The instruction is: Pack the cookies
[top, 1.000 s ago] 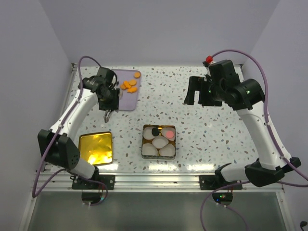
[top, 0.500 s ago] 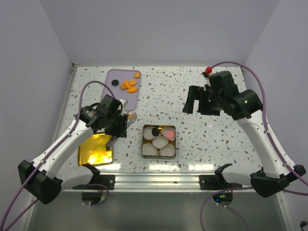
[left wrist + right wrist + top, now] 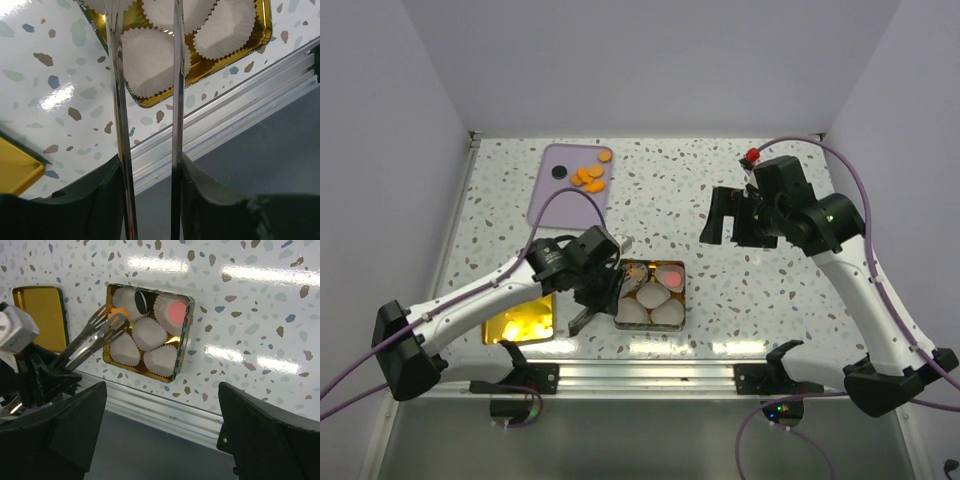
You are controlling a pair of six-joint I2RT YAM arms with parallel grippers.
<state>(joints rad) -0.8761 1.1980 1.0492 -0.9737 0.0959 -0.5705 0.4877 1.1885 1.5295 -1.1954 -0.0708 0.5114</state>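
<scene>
Several orange cookies (image 3: 588,177) and one black cookie (image 3: 558,171) lie on a purple tray (image 3: 545,200) at the back left. A gold tin (image 3: 681,296) near the front middle holds white paper cups. One cup has a black cookie (image 3: 140,300) in it and one a pink cookie (image 3: 175,313). My left gripper (image 3: 590,298) is shut on metal tongs (image 3: 118,100). The tongs pinch an orange cookie (image 3: 118,314) at the tin's (image 3: 184,335) upper left edge. In the left wrist view the tong blades run over a cup (image 3: 150,67). My right gripper (image 3: 728,215) is open and empty, up above the table to the right of the tin.
A gold lid (image 3: 520,310) lies left of the tin by the front edge. The aluminium rail (image 3: 650,375) runs along the front. Walls close in the back and both sides. A red knob (image 3: 753,155) sits on the right arm.
My left arm swung from the purple tray forward and right to the tin, carrying the tongs. The right arm barely moved.
</scene>
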